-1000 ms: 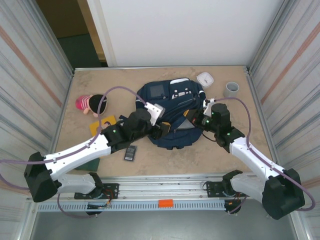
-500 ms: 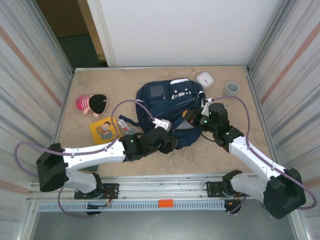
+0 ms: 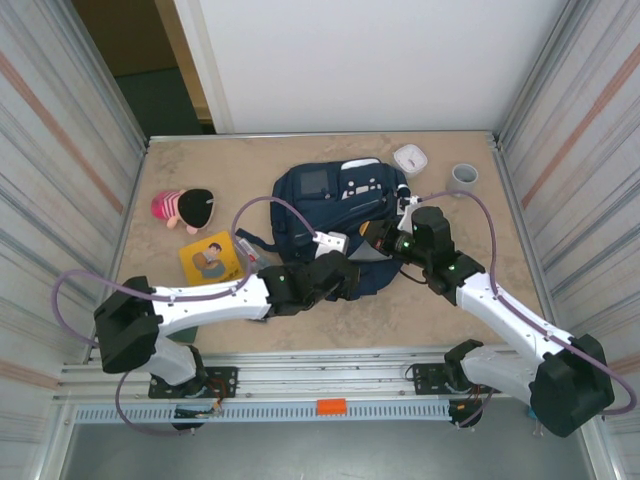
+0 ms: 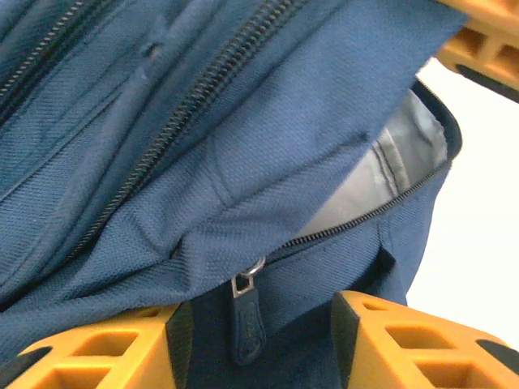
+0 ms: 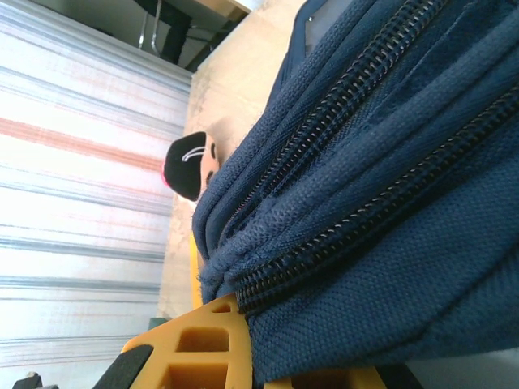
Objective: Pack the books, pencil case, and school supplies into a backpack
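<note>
The backpack [image 3: 325,190] lies mid-worktop, nearer the far edge, and its opening faces the near edge. The left gripper [image 4: 255,344] is at this opening, with fingers spread on both sides of the zipper pull [image 4: 246,320]. The right gripper [image 3: 378,237] pinches the backpack's flap on the right side, and the yellow book [image 3: 208,258] lies toward the left edge.

Plush doll [image 3: 183,208]: desk's [image 3: 180,160] left side.
White round device [image 3: 410,158]: desk's far edge, right of middle.
Grey cup [image 3: 462,178]: desk's far right corner.
</note>
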You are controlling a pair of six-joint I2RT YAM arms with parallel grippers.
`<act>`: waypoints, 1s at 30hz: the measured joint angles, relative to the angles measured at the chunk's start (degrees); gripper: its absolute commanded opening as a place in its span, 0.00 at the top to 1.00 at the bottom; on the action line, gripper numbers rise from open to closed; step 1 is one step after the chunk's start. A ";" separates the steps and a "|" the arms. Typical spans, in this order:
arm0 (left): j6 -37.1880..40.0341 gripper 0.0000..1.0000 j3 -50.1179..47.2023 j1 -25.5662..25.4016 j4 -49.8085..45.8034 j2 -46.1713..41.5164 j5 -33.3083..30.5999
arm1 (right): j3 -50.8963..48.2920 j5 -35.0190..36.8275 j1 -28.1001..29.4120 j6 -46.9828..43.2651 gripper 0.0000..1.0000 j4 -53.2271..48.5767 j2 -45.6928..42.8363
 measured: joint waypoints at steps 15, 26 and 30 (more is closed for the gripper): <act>-4.39 1.00 0.68 2.10 -0.57 2.56 5.20 | 0.96 0.17 0.61 -3.30 1.00 -3.02 0.07; -11.96 1.00 -4.17 11.39 10.12 2.47 33.99 | 0.85 -5.70 -2.97 -10.97 1.00 -4.81 1.03; -12.35 1.00 -5.11 12.81 11.30 2.36 38.86 | 0.85 -9.49 -6.40 -15.08 1.00 -7.34 1.29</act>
